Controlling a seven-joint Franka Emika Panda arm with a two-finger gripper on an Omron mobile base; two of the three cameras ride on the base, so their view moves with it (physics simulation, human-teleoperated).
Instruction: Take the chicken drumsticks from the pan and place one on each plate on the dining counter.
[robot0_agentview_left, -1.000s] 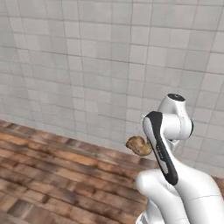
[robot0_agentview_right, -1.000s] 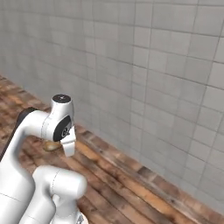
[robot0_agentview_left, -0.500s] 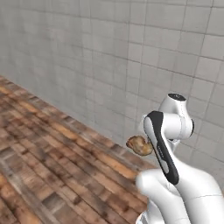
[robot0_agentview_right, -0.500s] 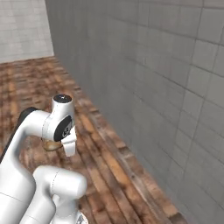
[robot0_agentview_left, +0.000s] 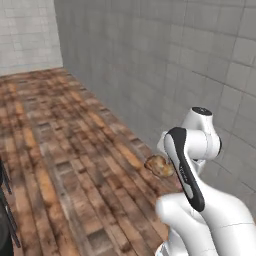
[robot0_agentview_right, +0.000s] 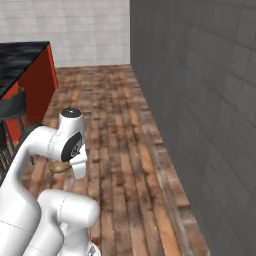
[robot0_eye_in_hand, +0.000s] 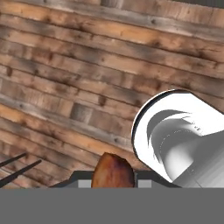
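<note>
1. One chicken drumstick (robot0_agentview_left: 159, 165) sits at the end of the folded arm, well above the floor. In the left base view it shows as a golden-brown lump just left of the arm's dark-striped link.
2. In the right base view the same drumstick (robot0_agentview_right: 60, 166) peeks out under the white wrist, on its left side.
3. In the hand view the drumstick (robot0_eye_in_hand: 113, 172) rises at the bottom centre, glossy and brown, between the places where the finger tips should stand.
4. The gripper (robot0_eye_in_hand: 113, 180) appears clamped on the drumstick; the meat hides the tips themselves, so the closure is judged from the piece being held aloft.
5. Below lies a floor of brown wooden planks (robot0_agentview_left: 60, 150), with a grey tiled wall (robot0_agentview_right: 200, 100) to the right.
6. At the far left of the right base view stands a red cabinet with a black top (robot0_agentview_right: 30, 70), and a dark stool (robot0_agentview_right: 15, 107) beside it.
</note>
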